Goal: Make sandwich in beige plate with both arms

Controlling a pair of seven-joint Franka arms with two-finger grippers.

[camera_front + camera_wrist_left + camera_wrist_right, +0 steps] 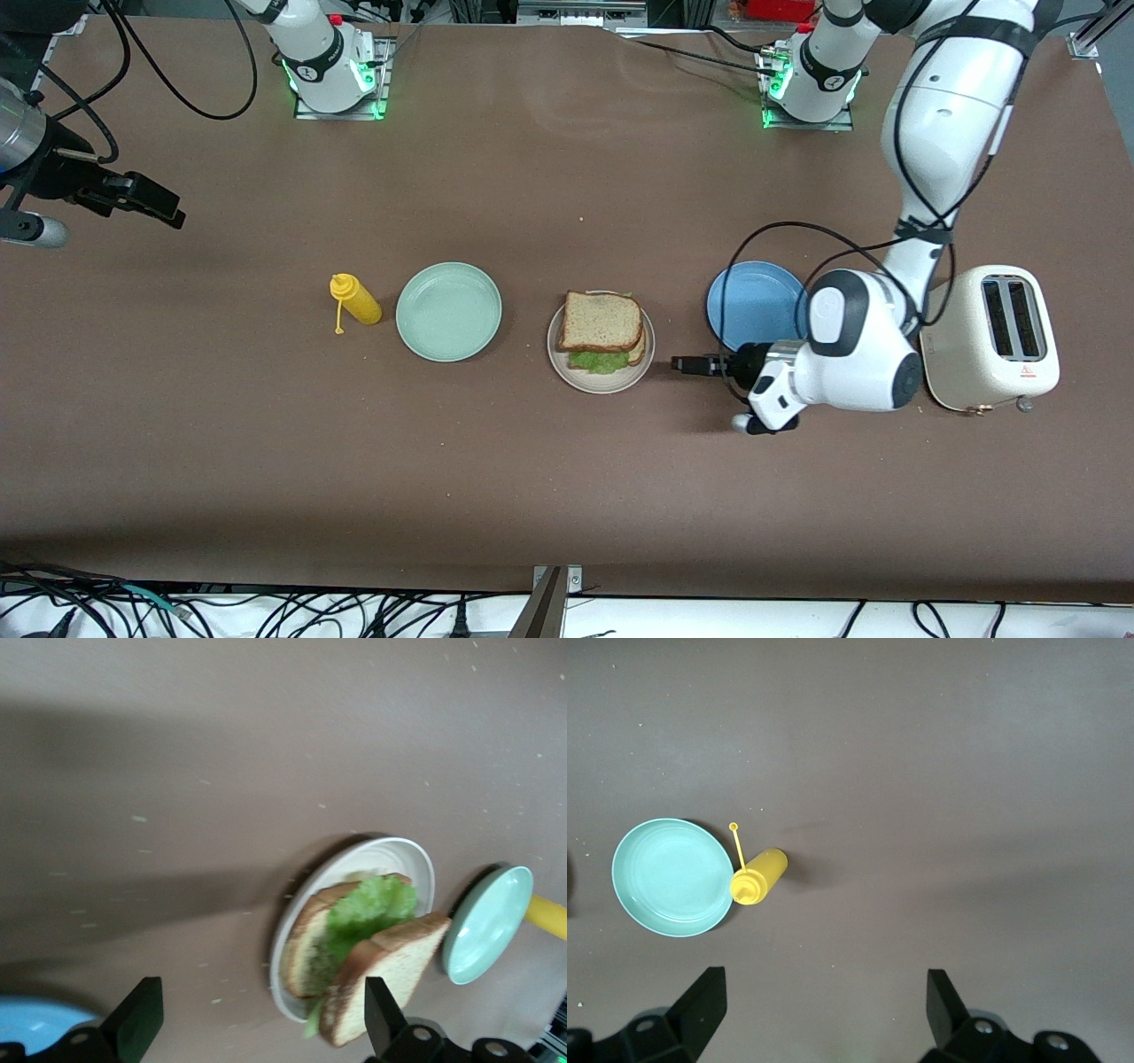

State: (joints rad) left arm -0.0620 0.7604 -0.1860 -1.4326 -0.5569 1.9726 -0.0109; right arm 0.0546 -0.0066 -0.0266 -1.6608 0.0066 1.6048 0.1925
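- Left hand (682, 364) is hovering low over the counter (567, 478) at the right-centre of the front frame, pointing toward the beige plate (643, 368) and sitting just beside it, not touching.
- Its fingers (137, 1020) are standing wide apart and holding nothing; in the left wrist view they are framing the plate from the bottom edge of the frame.
- Right hand (164, 211) is waiting at the upper left of the front frame, over bare counter, well apart from everything; its fingers (700, 1005) are also spread wide and empty.
- Sandwich (603, 330) is lying on the beige plate at the centre of the front frame: one bread slice on top, lettuce (595, 361) peeking out at the lower edge, a second slice underneath.
- In the left wrist view the top slice is sitting askew, leaning off the lettuce rather than lying square on it.
- Mint plate (448, 311) is sitting left of centre in the front frame, near the beige plate but apart from it.
- Yellow bottle (356, 299) is standing upright just beside the mint plate, at its left in the front frame.
- Blue plate (753, 301) is sitting right of the beige plate, partly covered by the left arm (939, 133).
- Toaster (992, 341) is standing at the right of the front frame, next to the left arm's wrist.
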